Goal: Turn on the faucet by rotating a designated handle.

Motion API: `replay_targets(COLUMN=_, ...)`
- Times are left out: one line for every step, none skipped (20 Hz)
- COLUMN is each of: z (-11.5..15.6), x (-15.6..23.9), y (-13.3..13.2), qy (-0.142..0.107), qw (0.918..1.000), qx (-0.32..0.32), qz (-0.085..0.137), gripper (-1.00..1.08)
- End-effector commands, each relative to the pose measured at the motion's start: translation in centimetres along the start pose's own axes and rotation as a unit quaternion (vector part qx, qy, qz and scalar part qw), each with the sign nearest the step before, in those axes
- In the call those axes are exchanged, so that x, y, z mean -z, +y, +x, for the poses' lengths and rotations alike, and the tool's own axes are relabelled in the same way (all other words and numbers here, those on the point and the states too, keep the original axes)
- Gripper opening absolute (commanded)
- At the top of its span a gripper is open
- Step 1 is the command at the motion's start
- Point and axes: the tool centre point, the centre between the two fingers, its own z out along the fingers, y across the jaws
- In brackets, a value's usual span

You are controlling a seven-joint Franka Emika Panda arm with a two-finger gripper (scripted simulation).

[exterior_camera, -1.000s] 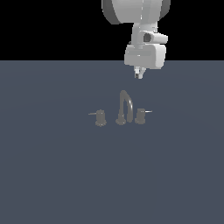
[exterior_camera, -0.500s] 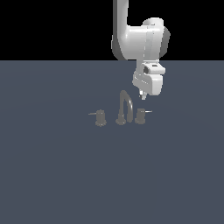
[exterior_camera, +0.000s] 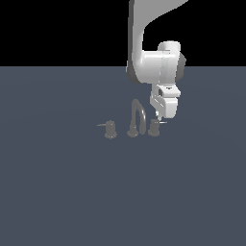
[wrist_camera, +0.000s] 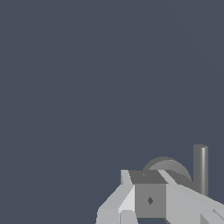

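Observation:
The faucet is a small grey set with an arched spout between two knobs. The handle is the knob on the exterior view's right. Its thin bright lever points further right. My gripper hangs tip-down just above that knob, close to the base of the lever, and its fingers look pressed together with nothing held. In the wrist view the gripper partly covers a round grey knob top. Beside it stands a grey bar; I cannot tell which faucet part this is.
The twin knob with a duller lever sits on the exterior view's left of the spout. The white arm comes down from above, behind the faucet. A flat dark grey floor surrounds the set.
The arm has dropped and shifted toward the exterior view's right, from high above the spout to just over the right knob. The faucet parts have not moved.

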Motion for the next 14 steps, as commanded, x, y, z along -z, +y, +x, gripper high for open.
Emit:
replay_targets(z=0.2, x=-0.5, y=0.0, qy=0.001, qw=1.0, qx=-0.006, qz=0.0, gripper=-1.0)
replay_targets(z=0.2, x=-0.6, y=0.0, qy=0.001, qw=1.0, qx=-0.007, qz=0.0, gripper=-1.0)
replay_targets(z=0.2, x=-0.6, y=0.0, qy=0.001, qw=1.0, qx=-0.007, qz=0.0, gripper=-1.0)
replay_targets(z=0.2, x=-0.6, y=0.0, qy=0.001, qw=1.0, qx=-0.007, qz=0.0, gripper=-1.0)
replay_targets(z=0.2, x=-0.6, y=0.0, qy=0.001, qw=1.0, qx=-0.007, qz=0.0, gripper=-1.0)
replay_targets(z=0.2, x=-0.6, y=0.0, qy=0.001, qw=1.0, qx=-0.007, qz=0.0, gripper=-1.0)
replay_targets(z=0.2, x=-0.6, y=0.0, qy=0.001, qw=1.0, qx=-0.007, qz=0.0, gripper=-1.0)
replay_targets(z=0.4, x=-0.6, y=0.3, qy=0.001, qw=1.0, qx=-0.007, qz=0.0, gripper=-1.0)
replay_targets(z=0.5, x=-0.6, y=0.6, qy=0.001, qw=1.0, qx=-0.007, qz=0.0, gripper=-1.0)
replay_targets(z=0.7, x=-0.6, y=0.9, qy=0.001, qw=1.0, qx=-0.007, qz=0.0, gripper=-1.0)
replay_targets(z=0.8, x=-0.6, y=1.2, qy=0.001, qw=1.0, qx=-0.007, qz=0.0, gripper=-1.0)
replay_targets(z=1.0, x=-0.7, y=1.5, qy=0.001, qw=1.0, qx=-0.007, qz=0.0, gripper=-1.0)
replay_targets(z=1.1, x=-0.7, y=1.8, qy=0.001, qw=1.0, qx=-0.007, qz=0.0, gripper=-1.0)
replay_targets(z=1.3, x=-0.7, y=2.1, qy=0.001, qw=1.0, qx=-0.007, qz=0.0, gripper=-1.0)
